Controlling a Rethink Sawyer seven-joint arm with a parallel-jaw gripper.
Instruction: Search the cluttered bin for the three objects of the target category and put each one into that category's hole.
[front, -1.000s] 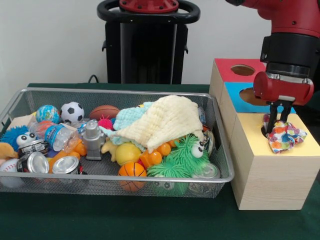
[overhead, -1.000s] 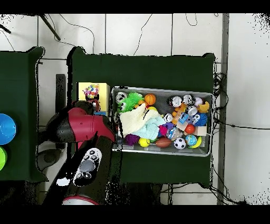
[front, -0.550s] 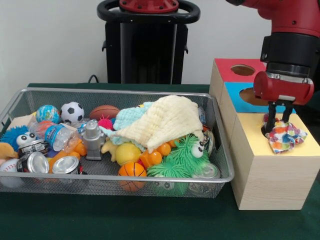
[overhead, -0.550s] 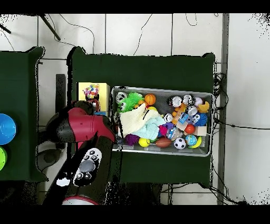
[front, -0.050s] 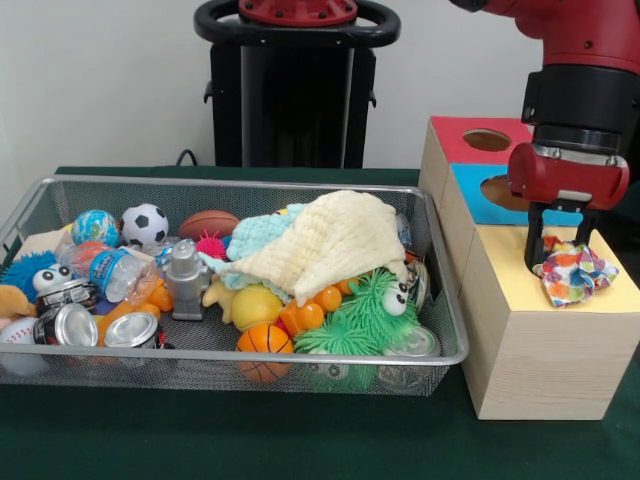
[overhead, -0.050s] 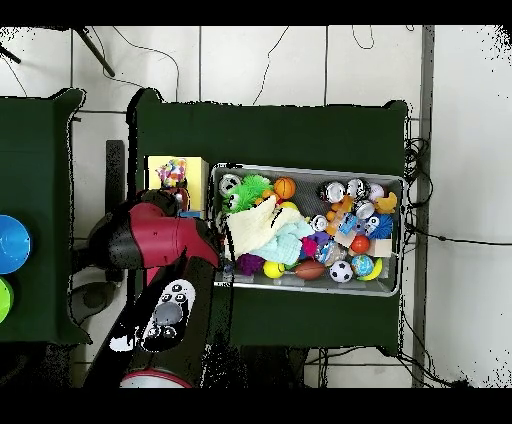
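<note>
**Tool spread over the cloth on the yellow box**

The red-and-black tool (front, -0.050s: 561, 238) has its fingers apart, gripping nothing, straddling the crumpled multicoloured patterned cloth (front, -0.050s: 572, 272) bunched over the hole of the yellow-topped wooden box (front, -0.050s: 545, 335). Just beside it, the silver wire-mesh bin (front, -0.050s: 215, 352) holds a cream knitted cloth (front, -0.050s: 330, 240).

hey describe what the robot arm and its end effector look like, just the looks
The arm is glossy red with a black cylindrical wrist section and a silver ring below it. Beneath sits a rounded red housing carrying the end effector, which has two thin black fingers. In the overhead view, the arm is red, with a white panel of round buttons.
</note>
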